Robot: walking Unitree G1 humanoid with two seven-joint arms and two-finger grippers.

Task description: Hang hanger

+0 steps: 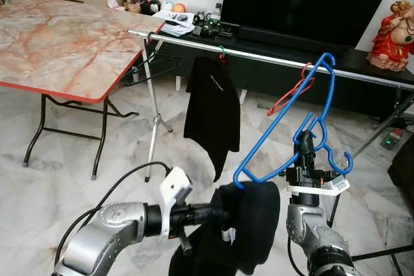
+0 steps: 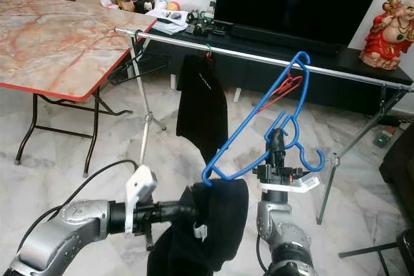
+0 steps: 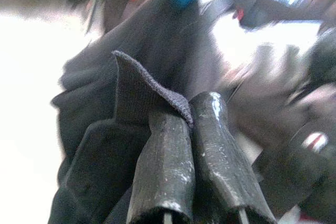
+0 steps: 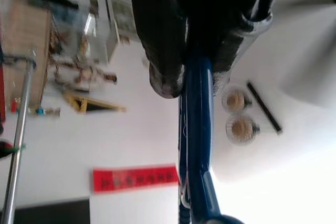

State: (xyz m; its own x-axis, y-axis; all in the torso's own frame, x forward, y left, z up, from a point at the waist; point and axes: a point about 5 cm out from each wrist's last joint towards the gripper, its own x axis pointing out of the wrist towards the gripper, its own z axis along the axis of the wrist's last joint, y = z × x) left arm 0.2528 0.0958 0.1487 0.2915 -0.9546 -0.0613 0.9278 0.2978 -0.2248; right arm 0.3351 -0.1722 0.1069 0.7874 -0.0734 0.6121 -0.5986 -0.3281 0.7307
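- Left eye view, from where I stand: the right end effector (image 1: 305,153) has its fingers clamped together on the blue hanger (image 1: 291,127), on the frame near the main hook, and holds it up tilted.
- A corner of the hanger's frame sits up near the silver rail (image 1: 272,58) of the clothes rack but the hook, down beside the right end effector, does not look caught over it yet; I can't be certain from this angle.
- The left end effector (image 3: 189,129) is pinched tight on a fold of the black garment (image 1: 249,224), which drapes from its grip and bunches between the two arms.
- On the rail already: a black shirt (image 1: 210,111) on its own hanger and a bare red hanger (image 1: 291,95) just beside the blue one's long bar.
- Handling, as I judge it: the plastic hanger is light and stiff but smooth, so it could swivel in a narrow grip; the cloth is soft and limp.
- Best hold looks to be on the frame close below the hook, keeping the hook upright as it goes over the rail.
- The marble-topped worktop (image 1: 58,43) stands well off to the left.
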